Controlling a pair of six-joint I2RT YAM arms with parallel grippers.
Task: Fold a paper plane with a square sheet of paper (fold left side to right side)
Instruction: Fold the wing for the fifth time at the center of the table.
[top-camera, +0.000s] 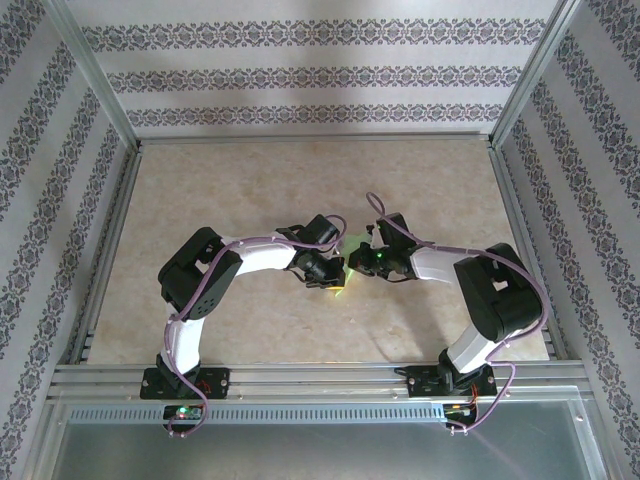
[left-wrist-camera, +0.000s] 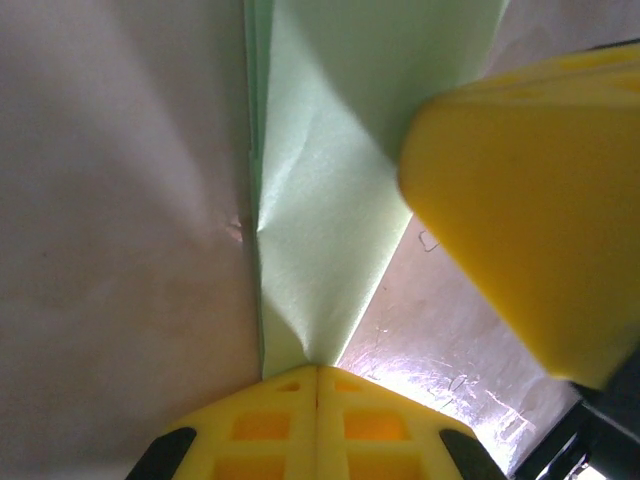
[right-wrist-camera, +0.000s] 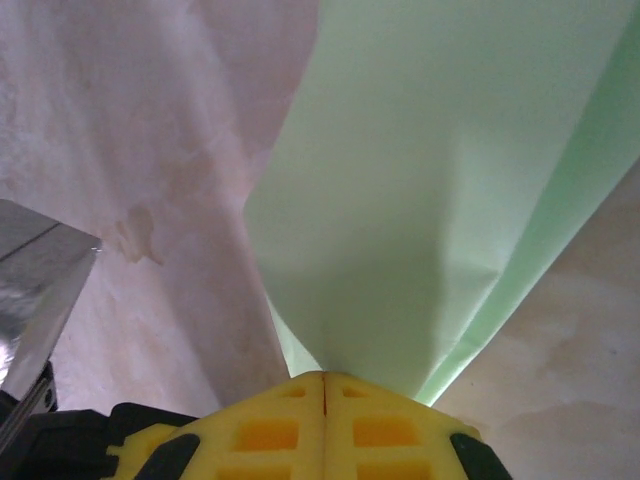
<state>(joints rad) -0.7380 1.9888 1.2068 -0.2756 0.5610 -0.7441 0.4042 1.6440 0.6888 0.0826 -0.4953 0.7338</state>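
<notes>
Your yellow-fingered left gripper (left-wrist-camera: 316, 375) and right gripper (right-wrist-camera: 324, 378) each pinch the thin light green folded paper sheet (left-wrist-camera: 320, 220), so move them together to avoid tearing.

Soft, even light fills the overhead view, shadows faint on the pale surface (top-camera: 250, 190). The wrist views blur up close (the left pincer (left-wrist-camera: 318, 375) included), and glare, maybe a lamp's reflection, streaks the surface beside it.
</notes>
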